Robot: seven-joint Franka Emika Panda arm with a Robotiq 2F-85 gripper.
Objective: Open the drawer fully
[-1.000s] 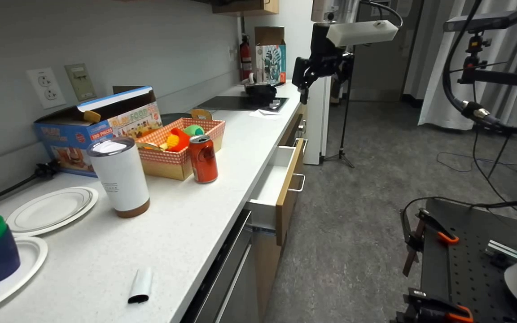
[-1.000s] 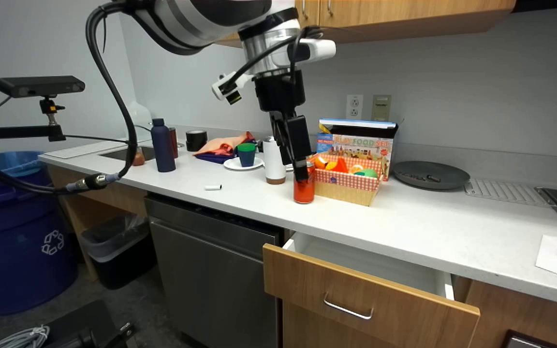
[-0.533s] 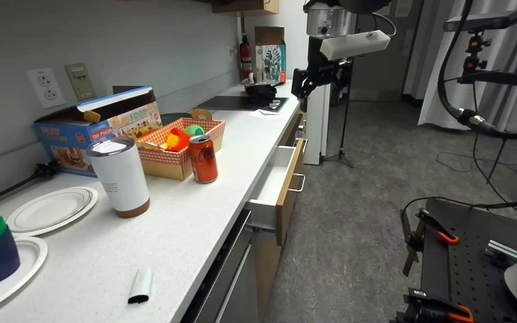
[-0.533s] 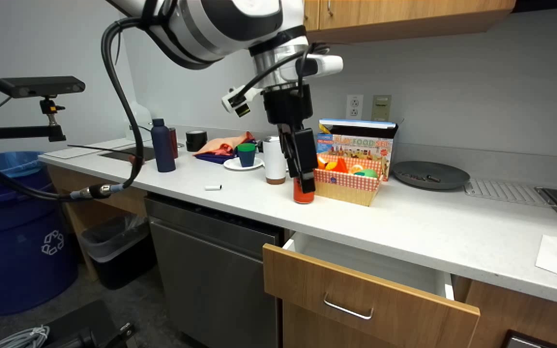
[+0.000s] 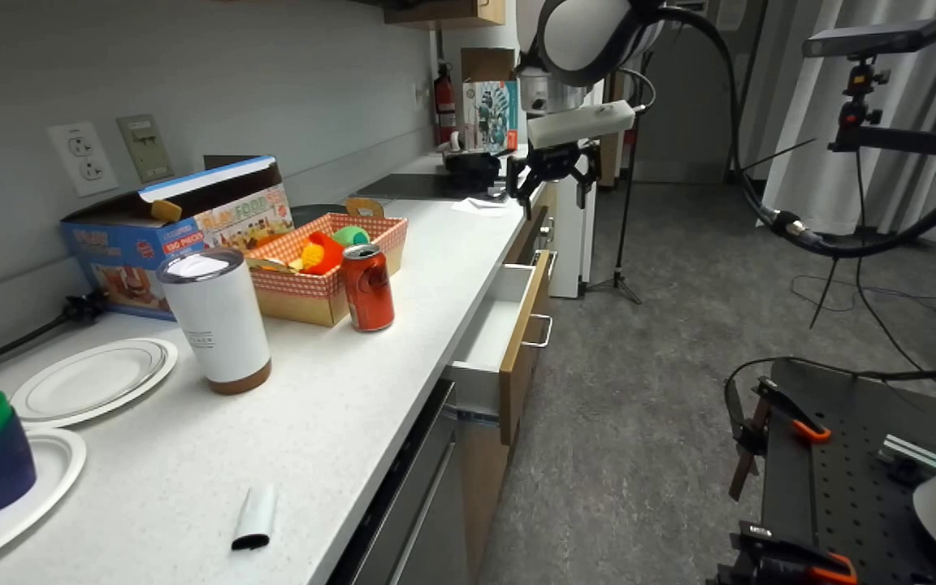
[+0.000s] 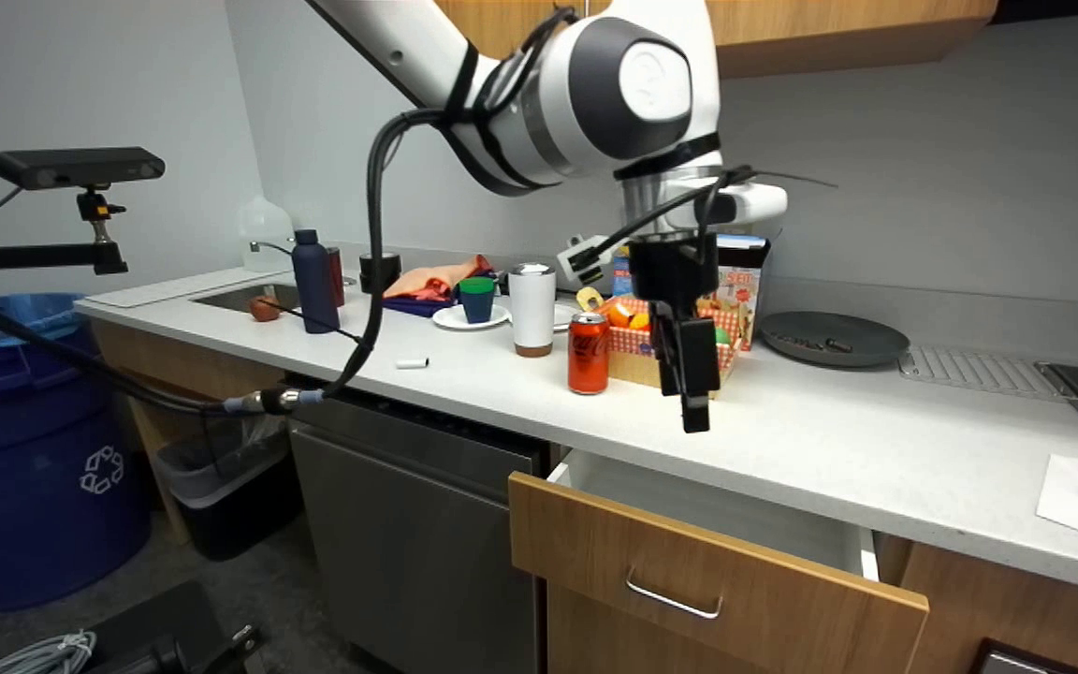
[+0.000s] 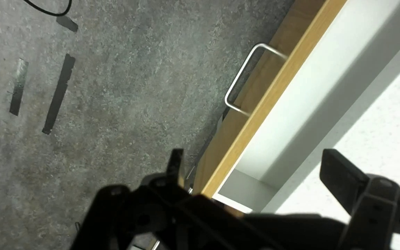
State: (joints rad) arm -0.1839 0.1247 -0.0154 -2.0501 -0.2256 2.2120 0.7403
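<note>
The drawer stands pulled out from under the counter, in both exterior views (image 5: 520, 366) (image 6: 651, 543) and the wrist view (image 7: 269, 99). Its white inside shows behind the tan wood front; the part under the counter is hidden. Its metal bar handle (image 6: 673, 600) is on the front and also shows in the wrist view (image 7: 240, 73). My gripper (image 7: 252, 152) is open, with nothing between its fingers. It points down above the counter edge and drawer, apart from both, as both exterior views show (image 5: 554, 201) (image 6: 694, 417).
A red can (image 6: 588, 354) and a checkered basket (image 6: 637, 365) of toy food stand on the counter (image 6: 838, 440) near my gripper. A white tumbler (image 5: 216, 321) stands beyond them. A dark dishwasher (image 6: 417, 534) adjoins the drawer. Grey floor (image 7: 134, 86) lies in front of it.
My arm has swung and lowered: the gripper has moved right and down in one exterior picture, slightly left and down in the opposite one. It has also turned. The drawer has not moved.
</note>
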